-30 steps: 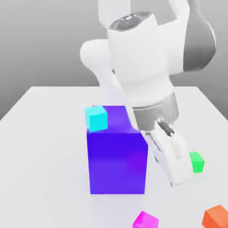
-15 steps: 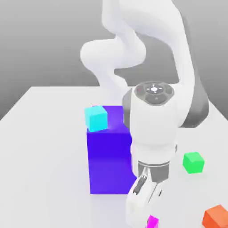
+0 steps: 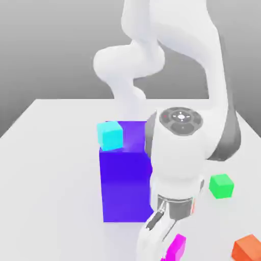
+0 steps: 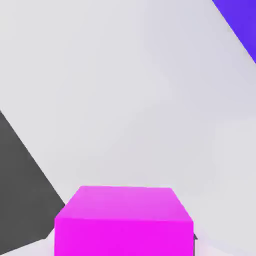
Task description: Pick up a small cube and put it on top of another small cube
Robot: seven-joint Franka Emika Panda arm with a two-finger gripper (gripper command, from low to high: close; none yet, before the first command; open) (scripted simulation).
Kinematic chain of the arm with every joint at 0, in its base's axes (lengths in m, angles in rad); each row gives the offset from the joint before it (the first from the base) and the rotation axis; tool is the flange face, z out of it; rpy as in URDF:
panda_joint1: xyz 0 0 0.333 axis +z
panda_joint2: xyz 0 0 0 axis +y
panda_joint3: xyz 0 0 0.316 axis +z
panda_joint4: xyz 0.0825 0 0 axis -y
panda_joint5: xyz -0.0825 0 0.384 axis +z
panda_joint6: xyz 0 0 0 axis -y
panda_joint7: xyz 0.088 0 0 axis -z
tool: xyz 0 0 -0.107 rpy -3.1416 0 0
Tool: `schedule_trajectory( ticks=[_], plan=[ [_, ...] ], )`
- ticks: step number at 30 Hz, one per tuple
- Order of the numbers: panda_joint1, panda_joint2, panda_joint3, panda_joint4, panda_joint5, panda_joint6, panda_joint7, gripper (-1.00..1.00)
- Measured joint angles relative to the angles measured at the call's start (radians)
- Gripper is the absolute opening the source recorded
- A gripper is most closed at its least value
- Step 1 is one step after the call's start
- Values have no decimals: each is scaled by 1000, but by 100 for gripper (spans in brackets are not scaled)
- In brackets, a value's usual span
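Note:
The small magenta cube [image 3: 176, 246] is at the near edge of the exterior view, tilted, just right of the white hand. In the hand view the magenta cube [image 4: 124, 220] sits very close, right at the hand. My gripper [image 3: 164, 250] points down at it and is shut on the cube. The arm's wrist hides part of the cube in the exterior view. The small green cube [image 3: 221, 186] rests on the table toward the exterior view's right, apart from the hand and farther back.
A big blue-purple block [image 3: 125, 186] stands just left of the arm, with a small cyan cube [image 3: 110, 134] on its top corner. A small orange cube [image 3: 248, 248] lies at the near right. The block's corner [image 4: 240, 20] and the table's edge [image 4: 30, 165] appear in the hand view.
The hand swung from beside the block down over the magenta cube and shut on it. The cube now looks tilted and slightly higher than half a second ago.

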Motion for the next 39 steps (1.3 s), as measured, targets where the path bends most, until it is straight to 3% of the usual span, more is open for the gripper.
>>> schedule_trajectory(
  ticks=[12,24,32,39],
  plan=[
    [-91,-65,272,-114,93,-38,-657,-100],
    [-98,-228,476,-237,103,-44,-1270,-100],
    [-33,-359,545,-326,28,-23,-1622,-100],
    [24,-459,569,-409,-143,9,-1856,-100]
  ],
)
